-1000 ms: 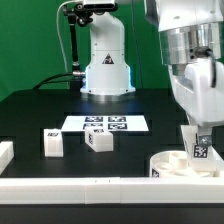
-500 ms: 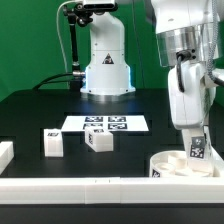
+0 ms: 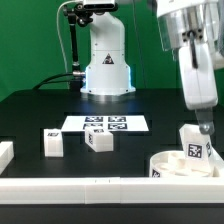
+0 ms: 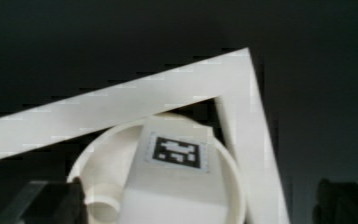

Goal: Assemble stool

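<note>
The round white seat (image 3: 168, 166) lies at the front on the exterior view's right, against the corner of the border rails. One white leg (image 3: 192, 148) with a tag stands on it, leaning slightly. My gripper (image 3: 205, 126) hangs just above and beside that leg's top, apart from it. In the wrist view the seat (image 4: 247, 200) and the tagged leg (image 4: 176, 152) lie below the gripper (image 4: 197, 208), whose dark fingers (image 4: 51, 203) sit wide apart at the frame's edges with nothing between them. Two loose legs (image 3: 53, 143) (image 3: 98, 140) lie on the table.
The marker board (image 3: 106, 125) lies flat behind the loose legs. White border rails run along the front (image 3: 80, 187) and the exterior view's left (image 3: 5, 153); their corner shows in the wrist view (image 4: 220, 85). The robot base (image 3: 106, 70) stands at the back.
My gripper was down around the leg on the seat. It has opened, let go and risen up and to the exterior view's right. The leg stays standing on the seat.
</note>
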### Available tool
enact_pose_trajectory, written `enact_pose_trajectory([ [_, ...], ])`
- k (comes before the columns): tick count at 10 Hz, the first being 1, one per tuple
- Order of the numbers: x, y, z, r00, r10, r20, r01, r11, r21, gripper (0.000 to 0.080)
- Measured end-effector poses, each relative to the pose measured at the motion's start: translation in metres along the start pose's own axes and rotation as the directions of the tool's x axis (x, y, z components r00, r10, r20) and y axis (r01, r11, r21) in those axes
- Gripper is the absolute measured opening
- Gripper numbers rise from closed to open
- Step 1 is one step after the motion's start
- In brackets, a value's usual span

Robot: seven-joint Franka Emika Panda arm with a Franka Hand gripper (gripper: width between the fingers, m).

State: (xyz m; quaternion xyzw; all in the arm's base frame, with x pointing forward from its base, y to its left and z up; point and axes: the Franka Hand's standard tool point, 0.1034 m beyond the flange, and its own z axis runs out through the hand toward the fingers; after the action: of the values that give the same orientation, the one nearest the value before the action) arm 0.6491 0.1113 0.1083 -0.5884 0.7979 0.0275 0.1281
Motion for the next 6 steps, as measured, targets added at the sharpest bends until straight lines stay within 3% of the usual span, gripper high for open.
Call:
enact_pose_trajectory([
  [3, 0.0017, 0.0021, 0.0042, 0.988, -0.156, -0.006, 0.155, 0.988, -0.014, 0.0649],
  [5, -0.0012, 0.0041, 0.0057, 0.916, -0.401, 0.002, 0.401, 0.914, -0.056, 0.0649],
  [6, -0.0021, 0.0052, 0.0049, 0.829, -0.559, 0.009, 0.558, 0.826, -0.078, 0.0649],
])
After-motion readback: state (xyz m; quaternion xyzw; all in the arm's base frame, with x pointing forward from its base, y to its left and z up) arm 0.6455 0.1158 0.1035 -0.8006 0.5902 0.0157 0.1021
